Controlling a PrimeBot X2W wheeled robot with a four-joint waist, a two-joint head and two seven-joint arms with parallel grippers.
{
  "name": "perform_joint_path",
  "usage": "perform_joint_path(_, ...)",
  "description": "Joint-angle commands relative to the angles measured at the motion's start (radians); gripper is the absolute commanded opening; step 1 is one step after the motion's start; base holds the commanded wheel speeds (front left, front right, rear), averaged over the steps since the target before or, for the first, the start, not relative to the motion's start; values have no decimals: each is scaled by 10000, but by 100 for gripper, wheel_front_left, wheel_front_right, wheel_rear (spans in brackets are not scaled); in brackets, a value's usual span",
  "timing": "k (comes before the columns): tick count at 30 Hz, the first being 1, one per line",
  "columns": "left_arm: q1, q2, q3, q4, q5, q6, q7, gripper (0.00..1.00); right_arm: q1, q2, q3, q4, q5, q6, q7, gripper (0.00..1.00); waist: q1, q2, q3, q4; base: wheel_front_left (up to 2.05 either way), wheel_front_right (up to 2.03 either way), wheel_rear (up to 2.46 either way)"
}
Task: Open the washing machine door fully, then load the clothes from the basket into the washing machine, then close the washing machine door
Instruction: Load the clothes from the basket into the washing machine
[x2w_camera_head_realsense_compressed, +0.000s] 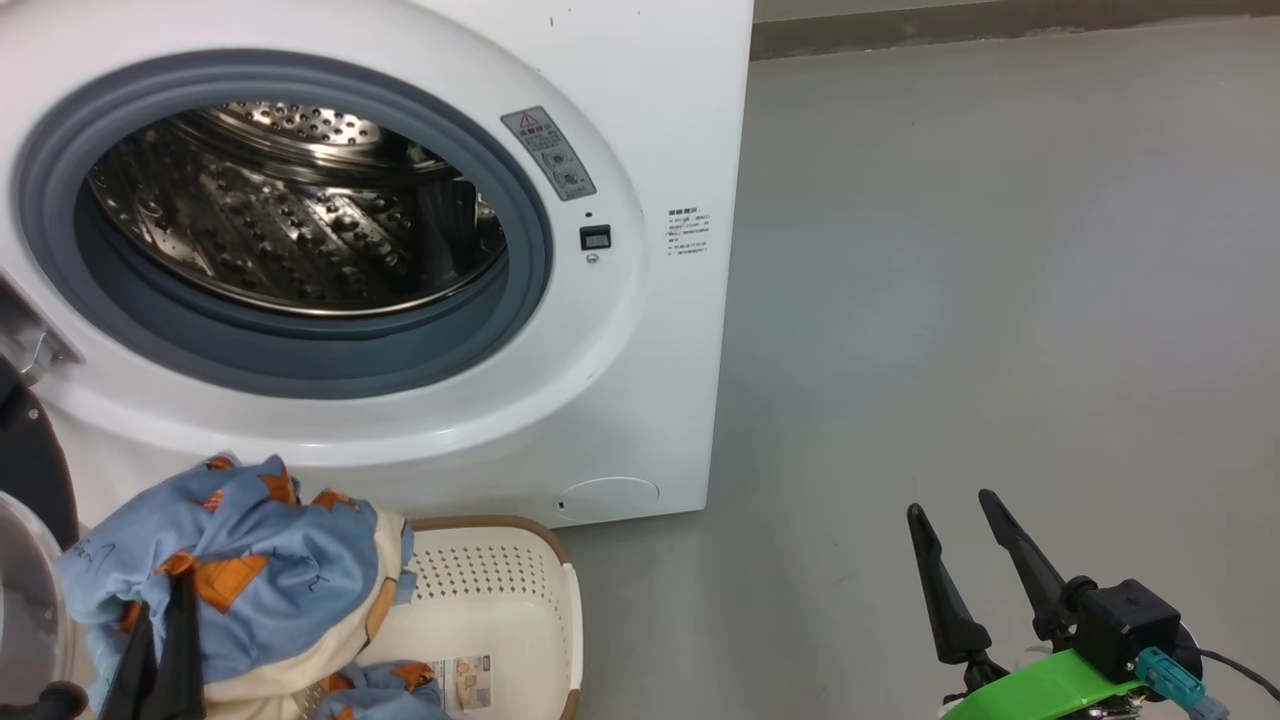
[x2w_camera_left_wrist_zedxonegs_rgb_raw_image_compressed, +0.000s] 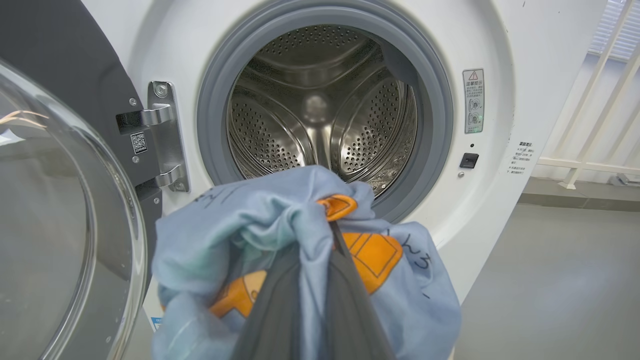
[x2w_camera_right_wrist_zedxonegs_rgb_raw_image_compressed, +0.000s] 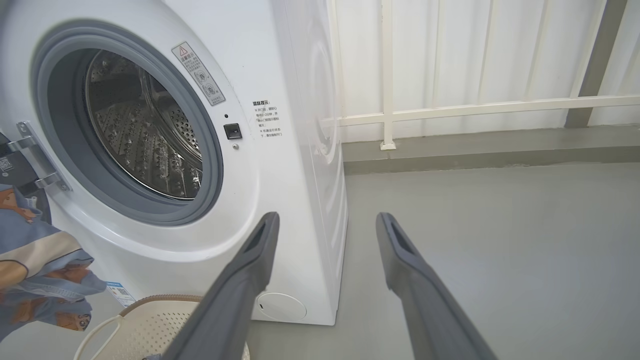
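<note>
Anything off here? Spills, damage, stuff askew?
Nothing stands out. The washing machine door hangs open, the drum looks empty, the left hand is shut on the clothes before the opening, and more lie in the basket. The right hand is open, holding nothing.

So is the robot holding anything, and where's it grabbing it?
The left end effector pinches the clothes at a bunched fold; the right end effector holds nothing.
</note>
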Motion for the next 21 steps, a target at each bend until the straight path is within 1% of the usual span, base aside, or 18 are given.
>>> perform_joint_path(1, -150, 135, 435, -304, 56, -19, -124, 0, -118, -20, 172, -268, -49, 62, -49, 100, 1, 0, 29, 1, 0, 0, 0)
perform_joint_path(15, -480, 172, 476, -323, -135, -19, -124, 0, -197, -20, 127, -461, -149, 62, -49, 100, 1, 0, 614, -58, 0, 0, 0)
perform_joint_path(21, -1052, 459, 385, -298, -327, -19, -124, 0, -405, -20, 223, -570, -136, 62, -49, 100, 1, 0, 1169, -216, 0, 0, 0)
